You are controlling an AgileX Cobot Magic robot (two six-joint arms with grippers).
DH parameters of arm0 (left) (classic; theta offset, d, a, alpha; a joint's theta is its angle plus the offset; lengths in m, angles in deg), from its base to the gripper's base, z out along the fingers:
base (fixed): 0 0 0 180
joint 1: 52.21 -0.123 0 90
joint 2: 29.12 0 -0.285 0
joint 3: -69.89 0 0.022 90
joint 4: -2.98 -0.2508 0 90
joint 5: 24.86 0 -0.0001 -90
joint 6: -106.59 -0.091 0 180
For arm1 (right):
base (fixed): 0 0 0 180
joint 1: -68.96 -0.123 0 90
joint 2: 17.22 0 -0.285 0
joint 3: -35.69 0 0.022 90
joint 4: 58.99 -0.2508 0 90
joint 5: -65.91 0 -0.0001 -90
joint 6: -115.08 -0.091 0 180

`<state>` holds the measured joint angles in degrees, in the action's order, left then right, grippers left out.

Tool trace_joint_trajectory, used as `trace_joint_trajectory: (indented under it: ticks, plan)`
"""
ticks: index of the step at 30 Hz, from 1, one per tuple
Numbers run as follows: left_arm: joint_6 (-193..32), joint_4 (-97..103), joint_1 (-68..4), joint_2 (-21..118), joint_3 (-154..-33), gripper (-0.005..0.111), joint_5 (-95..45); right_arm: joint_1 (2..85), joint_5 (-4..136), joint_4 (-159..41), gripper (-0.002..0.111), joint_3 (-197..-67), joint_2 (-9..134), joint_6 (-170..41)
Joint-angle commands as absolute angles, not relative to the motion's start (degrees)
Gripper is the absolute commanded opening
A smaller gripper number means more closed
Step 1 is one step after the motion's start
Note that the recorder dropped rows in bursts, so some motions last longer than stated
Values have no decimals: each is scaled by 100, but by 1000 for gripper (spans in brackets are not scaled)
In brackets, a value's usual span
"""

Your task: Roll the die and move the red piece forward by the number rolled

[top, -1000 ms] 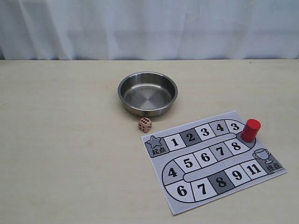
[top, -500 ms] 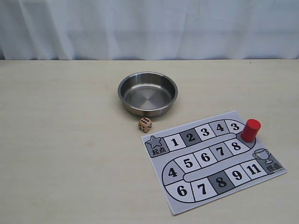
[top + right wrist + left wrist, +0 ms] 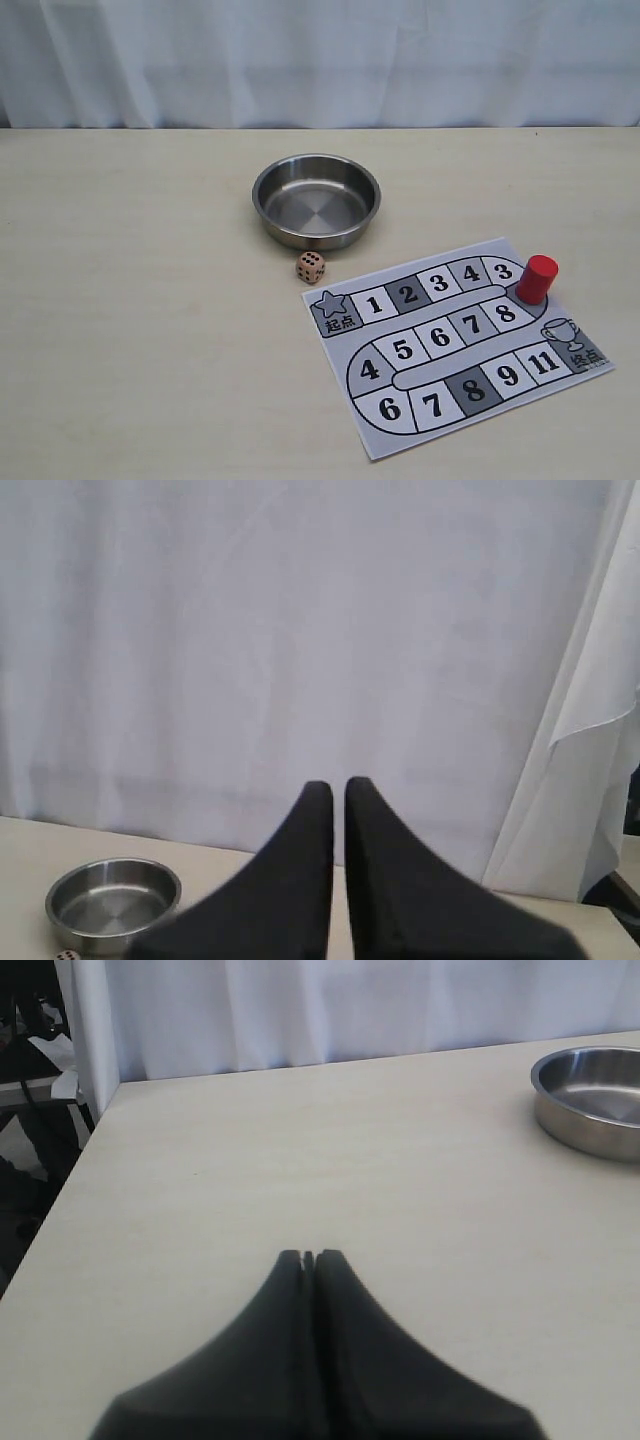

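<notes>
The red piece (image 3: 537,279) shows only in the exterior view, upright on the board's (image 3: 452,354) bend beside square 3. The die (image 3: 310,267) sits on the worktop (image 3: 150,300) between bowl (image 3: 316,238) and board. Wrist views show my left hand (image 3: 308,1256) pressed together and my right hand (image 3: 339,785) all but together, both empty.

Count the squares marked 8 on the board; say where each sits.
2. The light 8 sits in the middle row, near the red piece; the dark 8 in the bottom row, beside 9. The piece may hide another square.
</notes>
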<state>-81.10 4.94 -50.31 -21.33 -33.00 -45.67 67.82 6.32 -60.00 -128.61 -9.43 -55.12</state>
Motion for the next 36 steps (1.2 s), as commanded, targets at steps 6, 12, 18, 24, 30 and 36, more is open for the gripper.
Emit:
trace_joint_trajectory:
  ticks: [6, 12, 18, 24, 30, 36]
  plan:
    - [-8087, 521, -5021, -2134, -3289, 0, -4514, 6754, 1002, -5846, 4, -12489, -943, -5454]
    - [-8087, 521, -5021, -2134, -3289, 0, -4514, 6754, 1855, -6001, 4, -11419, -943, -5466]
    - [-8087, 521, -5021, -2134, -3289, 0, -4514, 6754, 3125, -6001, 4, -9972, -943, -5600]
    - [-8087, 521, -5021, -2134, -3289, 0, -4514, 6754, 6136, -6001, 4, -7841, -943, -5704]
    - [-8087, 521, -5021, -2134, -3289, 0, -4514, 6754, 6869, -6001, 4, -6710, -943, -5692]
    - [-8087, 521, -5021, -2134, -3289, 0, -4514, 6754, 5818, -5980, 4, -6710, -943, -5676]
